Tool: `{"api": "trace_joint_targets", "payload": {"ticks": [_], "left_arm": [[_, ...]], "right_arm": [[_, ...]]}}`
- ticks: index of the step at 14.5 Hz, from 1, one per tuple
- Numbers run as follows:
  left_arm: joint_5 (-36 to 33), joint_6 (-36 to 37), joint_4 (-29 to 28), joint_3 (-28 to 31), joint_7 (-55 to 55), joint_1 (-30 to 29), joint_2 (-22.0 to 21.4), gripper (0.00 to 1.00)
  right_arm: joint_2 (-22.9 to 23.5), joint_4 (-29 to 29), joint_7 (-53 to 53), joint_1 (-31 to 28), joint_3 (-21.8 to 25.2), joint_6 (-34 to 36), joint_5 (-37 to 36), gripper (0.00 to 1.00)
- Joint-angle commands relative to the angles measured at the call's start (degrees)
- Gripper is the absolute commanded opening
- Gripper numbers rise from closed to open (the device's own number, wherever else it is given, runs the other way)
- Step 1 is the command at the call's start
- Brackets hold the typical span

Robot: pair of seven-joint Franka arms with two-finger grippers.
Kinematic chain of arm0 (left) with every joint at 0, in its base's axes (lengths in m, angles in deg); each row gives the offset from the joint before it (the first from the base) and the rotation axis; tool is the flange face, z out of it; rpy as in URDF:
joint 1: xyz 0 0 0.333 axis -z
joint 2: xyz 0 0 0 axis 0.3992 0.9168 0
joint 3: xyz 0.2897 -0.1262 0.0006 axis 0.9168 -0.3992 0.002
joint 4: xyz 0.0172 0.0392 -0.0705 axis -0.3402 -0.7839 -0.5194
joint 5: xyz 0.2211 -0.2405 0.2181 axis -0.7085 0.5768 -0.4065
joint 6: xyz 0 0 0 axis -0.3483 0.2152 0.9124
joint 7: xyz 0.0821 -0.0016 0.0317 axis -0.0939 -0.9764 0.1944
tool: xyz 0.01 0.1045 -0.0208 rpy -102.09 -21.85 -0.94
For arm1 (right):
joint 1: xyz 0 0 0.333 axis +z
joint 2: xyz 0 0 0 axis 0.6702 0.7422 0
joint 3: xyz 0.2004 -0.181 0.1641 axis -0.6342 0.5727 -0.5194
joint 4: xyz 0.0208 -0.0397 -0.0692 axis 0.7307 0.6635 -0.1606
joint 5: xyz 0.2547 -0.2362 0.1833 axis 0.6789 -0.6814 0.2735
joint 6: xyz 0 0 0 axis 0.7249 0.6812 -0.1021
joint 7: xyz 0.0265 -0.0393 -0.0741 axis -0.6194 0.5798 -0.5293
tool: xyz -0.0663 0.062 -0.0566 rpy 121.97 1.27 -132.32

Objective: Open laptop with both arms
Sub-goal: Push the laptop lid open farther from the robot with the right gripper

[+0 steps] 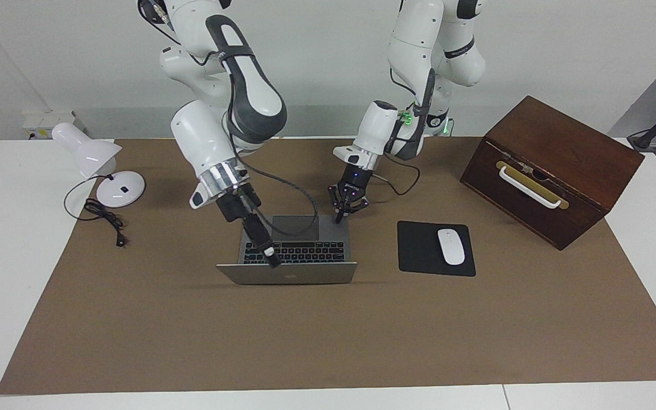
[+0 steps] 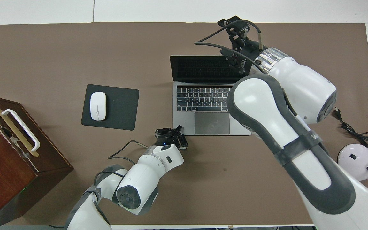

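Observation:
The silver-grey laptop (image 1: 305, 273) stands open on the brown mat, its lid tilted back away from the robots, with black keys and grey trackpad showing. In the overhead view the laptop (image 2: 203, 99) shows a dark screen. My right gripper (image 1: 271, 257) reaches over the keyboard to the lid's top edge, near its middle; it also shows in the overhead view (image 2: 236, 60). My left gripper (image 1: 346, 212) is shut, its tips at the base's corner nearest the robots, toward the left arm's end; it also shows in the overhead view (image 2: 172, 130).
A black mouse pad (image 1: 419, 250) with a white mouse (image 1: 451, 246) lies beside the laptop toward the left arm's end. A dark wooden box (image 1: 556, 165) with a white handle stands past it. A white desk lamp (image 1: 100, 165) and its cable lie at the right arm's end.

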Motion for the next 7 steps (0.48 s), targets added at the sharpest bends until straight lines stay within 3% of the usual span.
{"api": "trace_joint_targets", "payload": {"ticks": [1,4,7], "left_arm": [[-0.1,-0.2,2.1,0.3,-0.8,-1.8,4.8,0.00],[1.2,-0.2,3.4,0.3,-0.4,-1.8,4.8,0.00],[1.2,-0.1,3.7,0.3,0.3,-1.8,4.1,0.00]], "right_arm": [[1.1,-4.5,9.5,2.2,0.4,0.3,-1.8,1.00],[1.0,-9.3,22.2,3.3,0.5,1.8,-8.3,1.00],[-0.7,-16.0,39.7,2.3,3.9,15.8,-24.2,1.00]]}}
